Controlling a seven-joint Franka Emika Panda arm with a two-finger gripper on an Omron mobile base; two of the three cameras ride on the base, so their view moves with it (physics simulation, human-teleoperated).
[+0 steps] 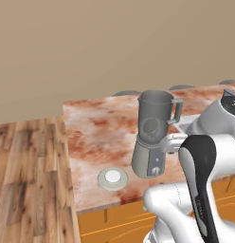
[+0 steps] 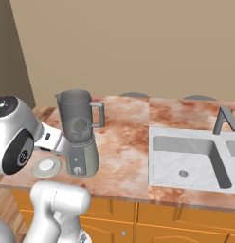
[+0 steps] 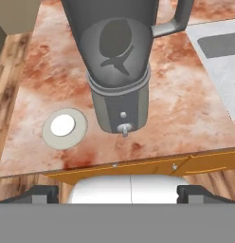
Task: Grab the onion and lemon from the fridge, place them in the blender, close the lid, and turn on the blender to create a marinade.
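I'm looking at a mottled red-brown stone counter [image 1: 91,137] over orange cabinet fronts, a plain tan wall behind and wood floor off to the left. A white sink [image 2: 185,154] is set into the counter well to the right.

The blender [image 1: 152,135] stands near the front edge of the counter, jar open at the top, handle pointing right. Through the translucent jar wall I can make out a rounded dark shape [image 3: 115,40] low inside; it could be the onion or the lemon, but the tinted wall hides colour and I cannot tell which, or whether both are in there. The lid [image 1: 112,178] lies flat on the counter just left of the blender base, near but not touching, white centre up. I judge it was left there so the jar mouth is free for loading, and close enough for a short reach.

The arm is folded low in front of the counter, elbow high, forearm reaching in towards the blender base. The gripper [image 3: 117,193] has its fingertips [image 3: 41,193] set wide apart at the bottom corners of the hand view, holding nothing, aimed at the base's front knob [image 3: 123,128].

My guess is the lid comes next.
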